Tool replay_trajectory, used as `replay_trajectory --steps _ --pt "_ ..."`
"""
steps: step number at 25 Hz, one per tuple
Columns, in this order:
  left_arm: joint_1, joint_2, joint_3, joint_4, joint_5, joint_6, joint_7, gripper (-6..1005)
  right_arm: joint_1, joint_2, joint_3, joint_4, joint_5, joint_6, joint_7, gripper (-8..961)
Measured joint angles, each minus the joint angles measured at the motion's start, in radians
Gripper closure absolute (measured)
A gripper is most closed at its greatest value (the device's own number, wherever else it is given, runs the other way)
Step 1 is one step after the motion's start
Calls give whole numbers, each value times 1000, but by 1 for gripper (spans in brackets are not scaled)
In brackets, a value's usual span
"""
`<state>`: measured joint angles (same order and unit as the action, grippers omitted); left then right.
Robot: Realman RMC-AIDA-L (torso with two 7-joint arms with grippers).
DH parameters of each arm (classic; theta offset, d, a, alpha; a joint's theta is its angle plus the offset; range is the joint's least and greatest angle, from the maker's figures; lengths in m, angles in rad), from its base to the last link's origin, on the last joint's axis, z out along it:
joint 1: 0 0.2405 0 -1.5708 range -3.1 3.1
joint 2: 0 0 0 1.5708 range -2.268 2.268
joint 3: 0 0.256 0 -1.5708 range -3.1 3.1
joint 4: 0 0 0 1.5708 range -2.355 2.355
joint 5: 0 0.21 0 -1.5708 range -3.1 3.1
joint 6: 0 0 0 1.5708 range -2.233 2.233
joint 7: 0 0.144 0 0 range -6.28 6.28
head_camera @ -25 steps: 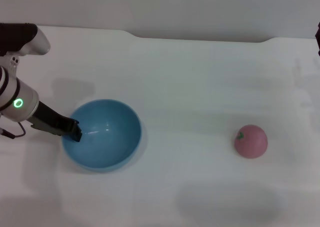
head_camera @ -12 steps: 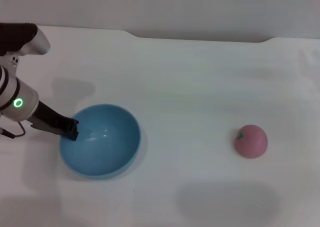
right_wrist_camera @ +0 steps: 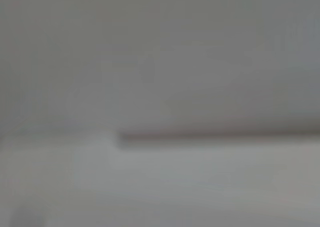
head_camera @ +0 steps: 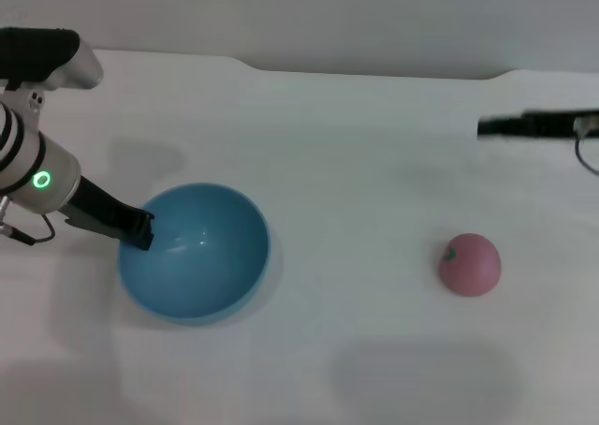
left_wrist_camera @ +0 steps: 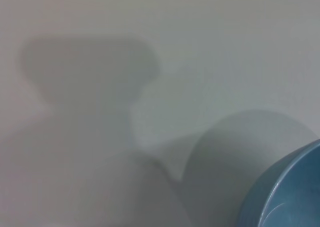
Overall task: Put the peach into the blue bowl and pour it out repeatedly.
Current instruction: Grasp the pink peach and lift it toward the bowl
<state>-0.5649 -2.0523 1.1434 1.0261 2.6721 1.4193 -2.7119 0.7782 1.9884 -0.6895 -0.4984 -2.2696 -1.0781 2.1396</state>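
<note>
Peach [head_camera: 470,265] sits alone on white table [head_camera: 356,144], on robot's right side, well apart from blue bowl [head_camera: 194,253] on left. Bowl empty. Left gripper [head_camera: 140,232] clamped on bowl's left rim, bowl tipped slightly. Right gripper [head_camera: 496,125] reaches in from right edge, beyond peach on its far side, nearer of 2 arms; cannot tell whether its jaws open or closed. Likely next: right arm descends toward peach, roughly round, no long axis.
</note>
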Motion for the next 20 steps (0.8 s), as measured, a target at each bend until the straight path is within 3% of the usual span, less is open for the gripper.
replay_trajectory --steps 5,15,20 --pt "-8 -1 1 0 0 0 10 1000 74 5 -8 -24 -270 -128 140 516" --pt "-12 -3 1 0 0 -1 10 1001 89 23 -203 -21 -341 -204 293 521" --pt "-14 -3 1 0 -2 -9 11 1000 83 50 -237 -18 -354 -185 316 523"
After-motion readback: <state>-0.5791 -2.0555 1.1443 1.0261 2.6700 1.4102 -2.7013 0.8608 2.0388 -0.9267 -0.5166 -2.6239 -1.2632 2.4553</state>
